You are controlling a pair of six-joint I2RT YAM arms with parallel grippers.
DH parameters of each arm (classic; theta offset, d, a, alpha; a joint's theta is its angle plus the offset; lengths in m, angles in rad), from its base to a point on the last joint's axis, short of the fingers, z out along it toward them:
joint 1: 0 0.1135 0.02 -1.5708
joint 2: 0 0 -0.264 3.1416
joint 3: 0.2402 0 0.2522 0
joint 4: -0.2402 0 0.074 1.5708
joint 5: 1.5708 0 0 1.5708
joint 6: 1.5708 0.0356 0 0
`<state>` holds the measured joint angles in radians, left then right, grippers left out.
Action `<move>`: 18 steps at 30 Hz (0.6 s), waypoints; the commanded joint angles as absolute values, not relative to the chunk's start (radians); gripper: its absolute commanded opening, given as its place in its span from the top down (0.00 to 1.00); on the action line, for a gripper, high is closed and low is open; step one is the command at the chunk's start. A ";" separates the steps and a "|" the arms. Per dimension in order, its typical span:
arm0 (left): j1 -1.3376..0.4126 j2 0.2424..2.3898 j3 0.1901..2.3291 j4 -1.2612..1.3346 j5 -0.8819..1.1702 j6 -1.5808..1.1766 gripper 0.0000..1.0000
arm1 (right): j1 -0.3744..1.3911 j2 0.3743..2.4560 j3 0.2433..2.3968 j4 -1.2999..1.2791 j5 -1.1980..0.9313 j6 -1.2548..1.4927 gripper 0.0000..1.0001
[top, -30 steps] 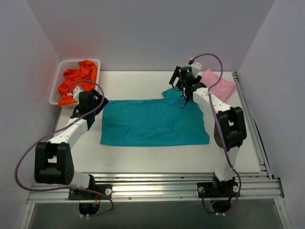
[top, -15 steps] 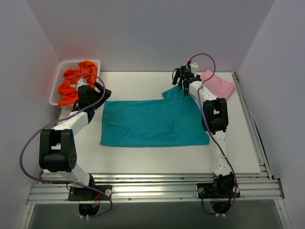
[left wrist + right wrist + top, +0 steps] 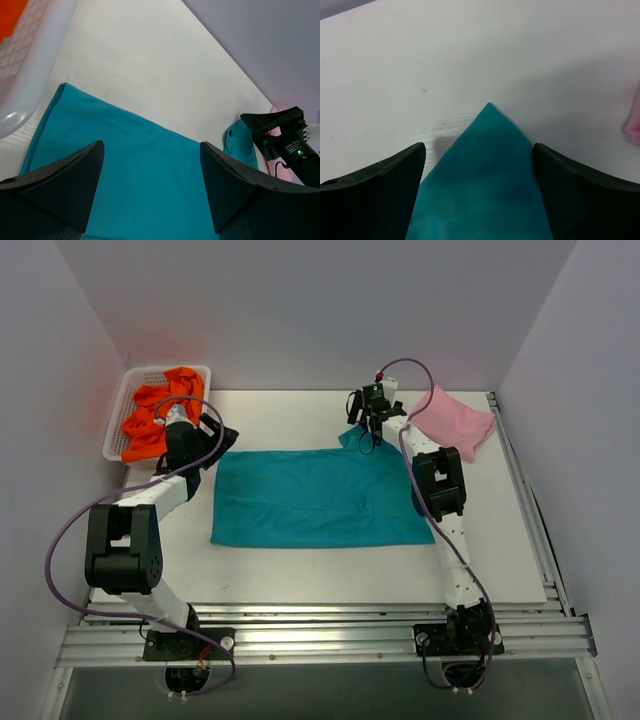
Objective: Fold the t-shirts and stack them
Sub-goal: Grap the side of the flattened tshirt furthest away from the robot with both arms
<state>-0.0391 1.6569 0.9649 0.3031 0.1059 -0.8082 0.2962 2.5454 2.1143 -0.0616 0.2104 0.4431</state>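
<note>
The teal t-shirt (image 3: 320, 495) lies spread flat mid-table, with the pink t-shirt (image 3: 455, 420) bundled at the far right and the orange t-shirts (image 3: 160, 412) heaped in the basket (image 3: 115, 435). Over the last second both arms have reached toward its far edge: the left gripper (image 3: 151, 150) hovers short of the left corner and the right gripper (image 3: 479, 150) over the sleeve tip. Both gape wide, holding nothing, so a pinch by the right gripper alone for the first fold looks close. The sleeve tip rests on the table, but how many orange shirts there are, I cannot tell.
</note>
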 commanded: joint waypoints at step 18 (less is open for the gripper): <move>-0.026 1.747 1.038 0.200 0.045 -0.772 0.15 | 0.295 2.600 2.123 -0.115 0.198 0.459 1.00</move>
<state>-0.0353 1.7145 0.9668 0.2668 0.0975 -0.8013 0.3038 2.5832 2.1513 -0.0410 0.1940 0.4671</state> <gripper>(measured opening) 0.849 0.008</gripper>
